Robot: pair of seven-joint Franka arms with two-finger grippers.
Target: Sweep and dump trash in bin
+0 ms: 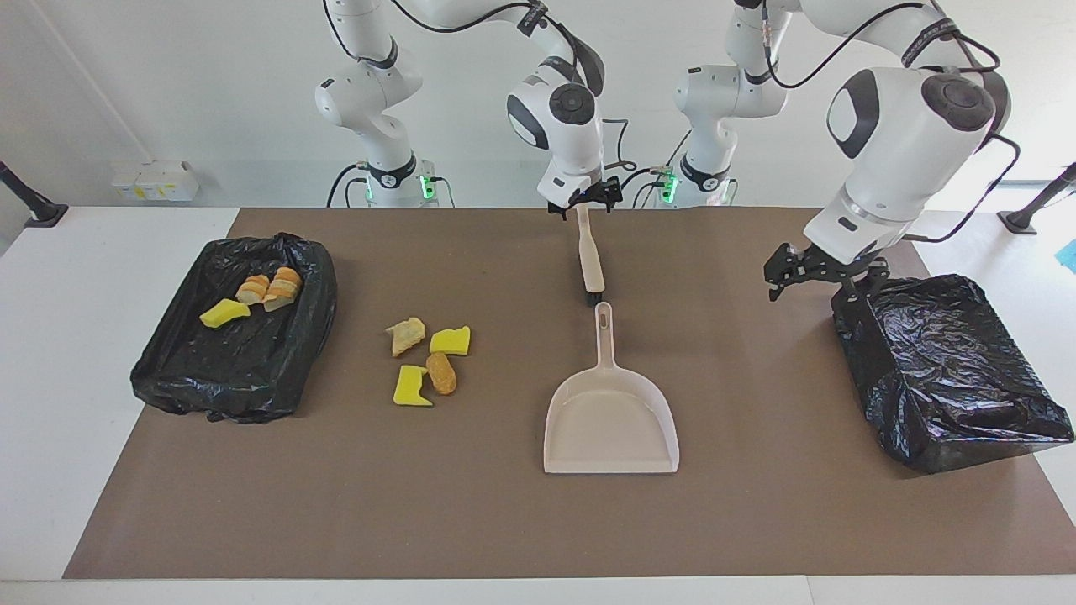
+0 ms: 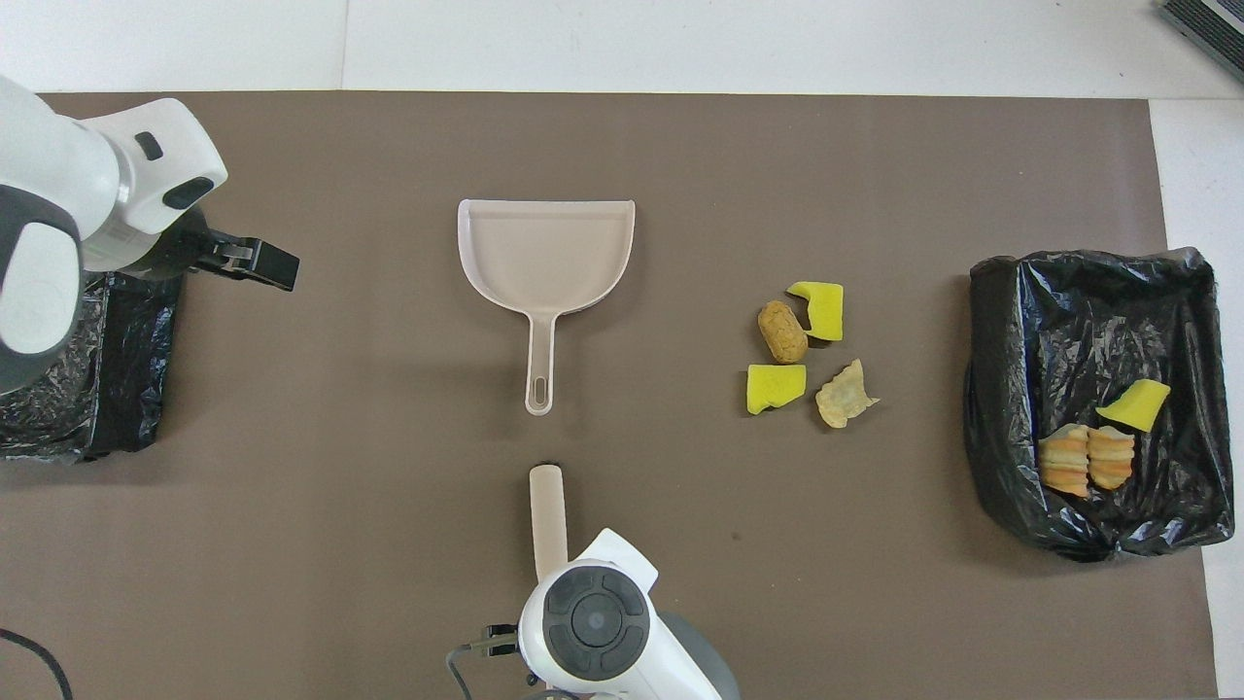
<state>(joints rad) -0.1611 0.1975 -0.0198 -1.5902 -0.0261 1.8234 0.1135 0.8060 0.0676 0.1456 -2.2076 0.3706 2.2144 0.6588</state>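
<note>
Right pincer point(image 1: 584, 204) hangs over the end of the brush point(image 1: 590, 256) handle, at the edge of the counter point(image 1: 504, 521) nearest the robots. Its fingers stand apart and have hold of nothing; whether they touch the handle I cannot tell. The right arm reaches in from its base with the wrist tilted a little off straight down.

Left pincer point(image 1: 820, 273) hovers at the rim of the black-lined bin point(image 1: 950, 370) at the left arm's end of the counter, jaws spread and empty. The left arm is bent over, wrist angled downward.

Trash position: four pieces lie loose on the brown mat point(image 1: 756, 521), clustered between the dustpan point(image 1: 611, 420) and the second black-lined bin point(image 1: 235, 328) at the right arm's end. They are two yellow foam wedges point(image 1: 450, 340), a tan flaky chunk point(image 1: 407, 334) and a brown bread chunk point(image 1: 440, 373). Three further pieces point(image 1: 256, 298) rest inside that second bin.

The dustpan lies flat at mid-counter, handle pointing toward the robots, just clear of the brush. It is well apart from the loose cluster.

Judgement: the step in hand is taking up the tools; sweeping of the loose cluster is not yet done. The next move calls for the right pincer to close squarely on the brush handle, and for the dustpan to be brought beside the cluster with its open mouth facing the pieces. A skewed grip on the handle risks the brush swivelling.
</note>
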